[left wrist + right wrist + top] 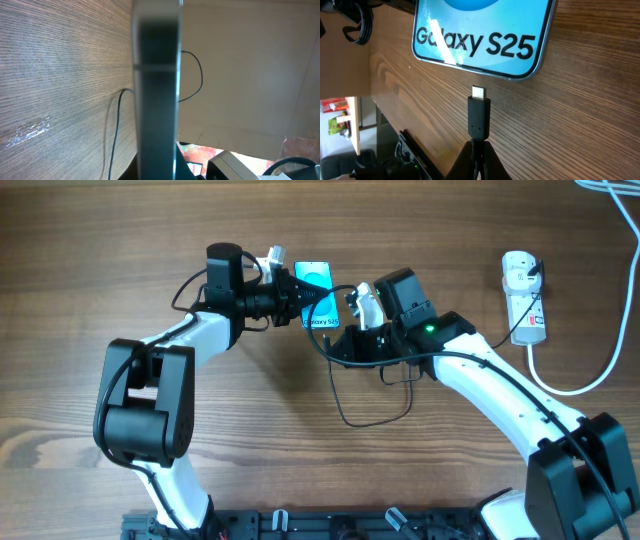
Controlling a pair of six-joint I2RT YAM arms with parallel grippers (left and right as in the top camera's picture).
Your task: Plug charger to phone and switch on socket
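The left gripper point(288, 292) is clamped on the thin, slippery phone point(316, 292), mid tabletop point(590, 125). The right gripper point(479, 152) pinches the charger point(479, 117) by its stiff tip, likely the best spot since the cable is floppy. The tip sits just short of the phone's edge.

the phone point(318, 280) sits toward the table's point(100, 240) far side, with the left gripper point(296, 295) at its left edge. the charger point(479, 116) tip, in the right gripper point(479, 152), points at the phone's near end (a small gap between). the socket point(524, 300) lies well apart, far right.
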